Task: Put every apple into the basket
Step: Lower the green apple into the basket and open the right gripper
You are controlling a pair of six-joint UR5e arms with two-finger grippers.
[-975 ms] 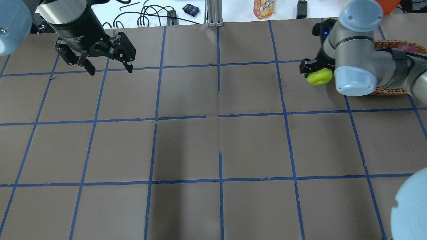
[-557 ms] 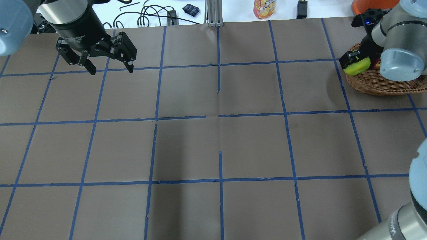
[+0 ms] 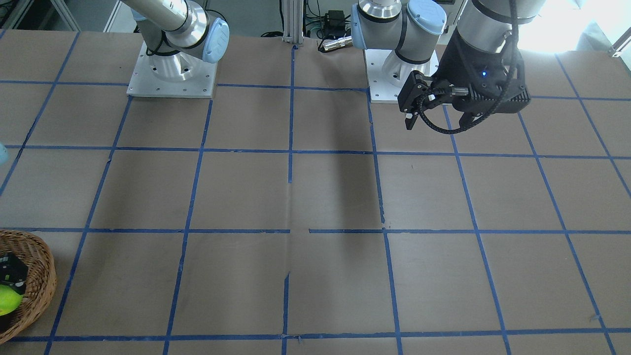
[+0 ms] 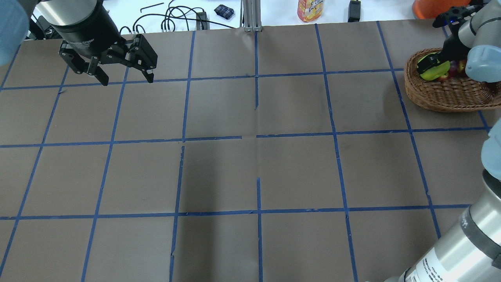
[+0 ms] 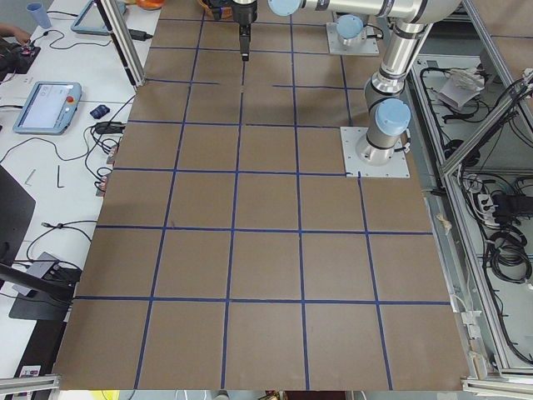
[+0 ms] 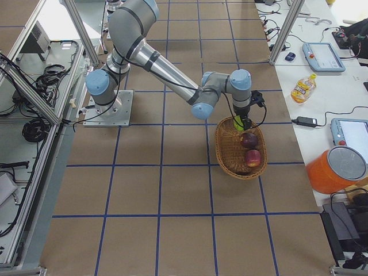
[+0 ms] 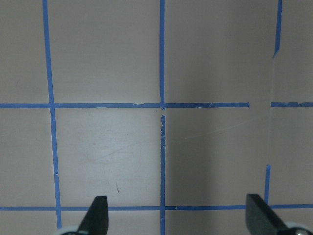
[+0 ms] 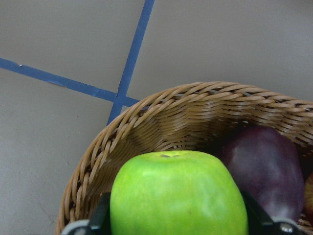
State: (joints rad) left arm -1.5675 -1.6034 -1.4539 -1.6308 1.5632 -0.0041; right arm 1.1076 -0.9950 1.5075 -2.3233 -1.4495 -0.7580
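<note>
The wicker basket (image 4: 442, 96) stands at the table's far right; it also shows in the front view (image 3: 42, 276) and the right side view (image 6: 227, 152). My right gripper (image 4: 429, 62) is shut on a green apple (image 4: 435, 73) and holds it inside the basket's rim, at the left side. The right wrist view shows the green apple (image 8: 178, 196) between the fingers, above the basket wall (image 8: 146, 117), beside a dark red apple (image 8: 266, 169). Two red apples (image 6: 249, 140) lie in the basket. My left gripper (image 4: 125, 76) is open and empty above the far left of the table.
An orange container (image 4: 430, 6), a juice bottle (image 4: 310, 9) and cables (image 4: 176, 17) lie on the white bench beyond the table's far edge. The brown table (image 4: 258, 156) carries a grid of blue tape.
My right arm has carried the green apple rightwards from above the table to inside the basket's rim. The left gripper has barely moved, still open.
</note>
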